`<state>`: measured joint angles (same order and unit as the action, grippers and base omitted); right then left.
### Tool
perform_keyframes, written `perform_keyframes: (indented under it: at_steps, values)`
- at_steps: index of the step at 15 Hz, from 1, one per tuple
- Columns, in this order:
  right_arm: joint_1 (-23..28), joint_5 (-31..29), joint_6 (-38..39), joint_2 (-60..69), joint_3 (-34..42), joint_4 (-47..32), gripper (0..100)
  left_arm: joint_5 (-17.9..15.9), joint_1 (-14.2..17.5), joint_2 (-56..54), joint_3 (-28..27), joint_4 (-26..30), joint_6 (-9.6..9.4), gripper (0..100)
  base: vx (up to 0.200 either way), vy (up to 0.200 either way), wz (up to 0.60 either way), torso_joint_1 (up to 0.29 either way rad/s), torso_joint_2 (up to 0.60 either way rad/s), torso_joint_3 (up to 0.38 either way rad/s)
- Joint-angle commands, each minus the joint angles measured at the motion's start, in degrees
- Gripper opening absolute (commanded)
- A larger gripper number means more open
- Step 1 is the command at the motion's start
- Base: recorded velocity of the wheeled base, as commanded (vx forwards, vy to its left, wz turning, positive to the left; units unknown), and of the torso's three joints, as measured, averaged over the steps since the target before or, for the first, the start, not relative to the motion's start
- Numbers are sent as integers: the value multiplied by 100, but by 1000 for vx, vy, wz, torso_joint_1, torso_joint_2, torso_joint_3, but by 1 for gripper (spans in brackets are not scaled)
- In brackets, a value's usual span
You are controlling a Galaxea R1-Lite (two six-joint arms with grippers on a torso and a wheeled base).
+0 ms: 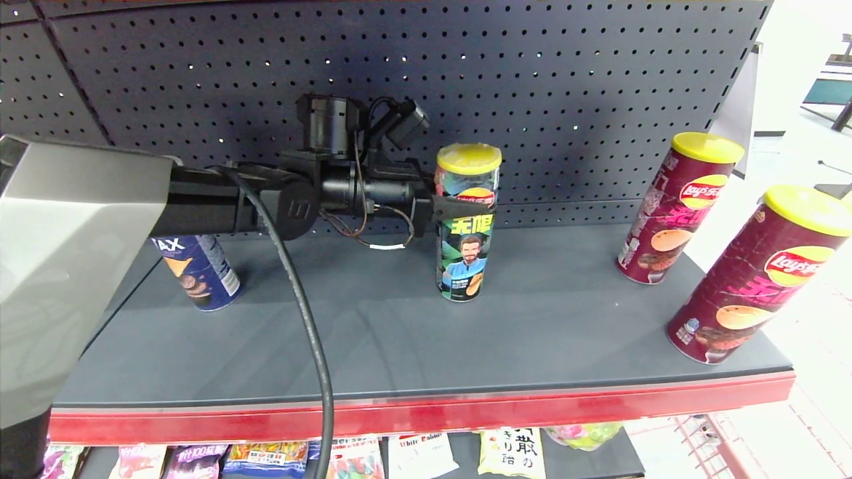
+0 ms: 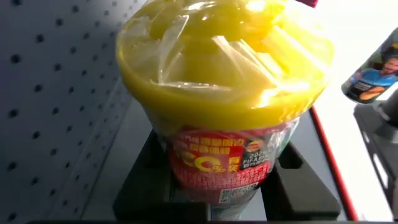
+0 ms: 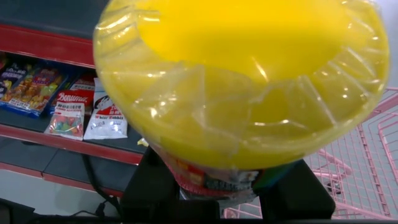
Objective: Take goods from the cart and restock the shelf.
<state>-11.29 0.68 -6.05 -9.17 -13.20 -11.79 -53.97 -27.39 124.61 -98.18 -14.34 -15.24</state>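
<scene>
One chip can point(image 1: 466, 266) stands on shelf point(image 1: 399, 346), clamped in left pincer point(image 1: 452, 207); right pincer point(image 3: 219, 190) clamps another can point(image 3: 242, 81).

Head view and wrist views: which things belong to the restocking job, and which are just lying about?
Job: left gripper around green can; right gripper holding second can; shelf; pink cart.
Lying about: blue can; maroon cans; snack packets below.
</scene>
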Motion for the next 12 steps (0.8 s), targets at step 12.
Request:
perform_keyframes:
  at_steps: [12]
  values:
    - [-40,46,16,3,-33,10,0,229,-214,-2037,3314,-685,-419,0,0,0,0,0,0,0]
